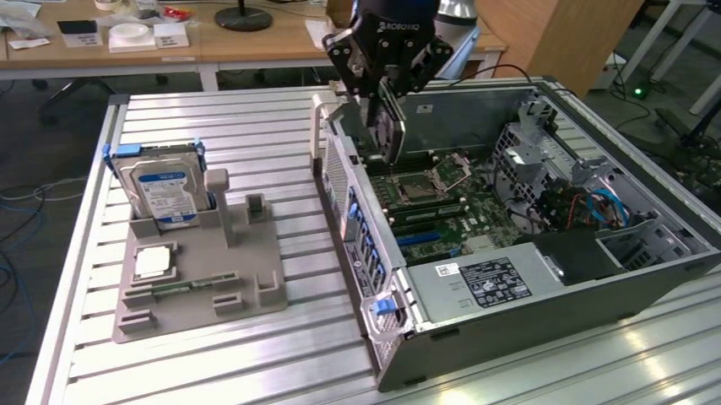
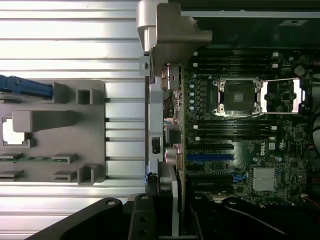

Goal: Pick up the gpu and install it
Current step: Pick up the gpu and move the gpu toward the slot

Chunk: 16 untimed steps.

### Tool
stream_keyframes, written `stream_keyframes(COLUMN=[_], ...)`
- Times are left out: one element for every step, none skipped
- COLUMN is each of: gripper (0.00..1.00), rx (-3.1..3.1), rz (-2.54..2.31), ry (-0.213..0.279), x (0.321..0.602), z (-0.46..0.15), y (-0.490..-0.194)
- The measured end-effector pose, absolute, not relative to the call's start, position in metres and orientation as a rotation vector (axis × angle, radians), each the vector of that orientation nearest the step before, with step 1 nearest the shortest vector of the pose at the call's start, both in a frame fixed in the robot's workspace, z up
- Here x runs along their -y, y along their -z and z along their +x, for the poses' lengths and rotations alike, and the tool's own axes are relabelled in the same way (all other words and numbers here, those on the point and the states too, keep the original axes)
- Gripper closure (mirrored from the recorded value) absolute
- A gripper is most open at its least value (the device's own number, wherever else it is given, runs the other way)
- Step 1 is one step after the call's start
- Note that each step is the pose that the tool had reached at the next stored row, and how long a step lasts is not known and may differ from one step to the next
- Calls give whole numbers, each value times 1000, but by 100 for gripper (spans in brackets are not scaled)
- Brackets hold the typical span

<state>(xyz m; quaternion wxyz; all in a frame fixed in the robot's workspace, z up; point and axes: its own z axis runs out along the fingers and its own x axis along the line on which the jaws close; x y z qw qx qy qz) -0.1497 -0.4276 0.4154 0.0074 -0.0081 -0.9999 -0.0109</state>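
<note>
Exterior view: on the ribbed aluminium desk (image 1: 225, 126) lies an open grey computer case (image 1: 541, 337). Above its dark green motherboard (image 1: 451, 211), the black claw (image 1: 386, 91) grips the thin dark gpu card (image 1: 389, 135) upright. The wrist view adds the gpu (image 2: 174, 200) edge-on, near a blue slot (image 2: 210, 157).

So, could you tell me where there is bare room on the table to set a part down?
Bare table lies beyond the grey holder, in the strip between the holder and the computer case, and along the near edge. It is crowded over the case, where the gripper holds the gpu.
</note>
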Motion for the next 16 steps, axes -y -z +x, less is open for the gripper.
stream_keyframes(gripper=[72,72,72,72,72,72,72,72,72,72,72,72,72,72,72,72], rx=[3126,3126,3126,3126,3126,3126,3126,3126,3126,3126,3126,3126,3126,3126,3126,3126], rz=[-26,-25,-25,-25,-25,-25,-25,-25,-25,-25,-25,-25,-25,-25,-25,-25], ry=[34,34,34,34,34,34,34,34,34,34,34,34,34,34,34,34], x=[428,428,428,428,428,428,428,428,428,428,428,428,428,428,428,428], z=[-147,-144,-140,-138,-135,-132,-129,-127,-124,-121,-118,-115,-112,-109,-106,-103], y=[-415,-415,-415,-415,-415,-415,-415,-415,-415,-415,-415,-415,-415,-415,-415,-415])
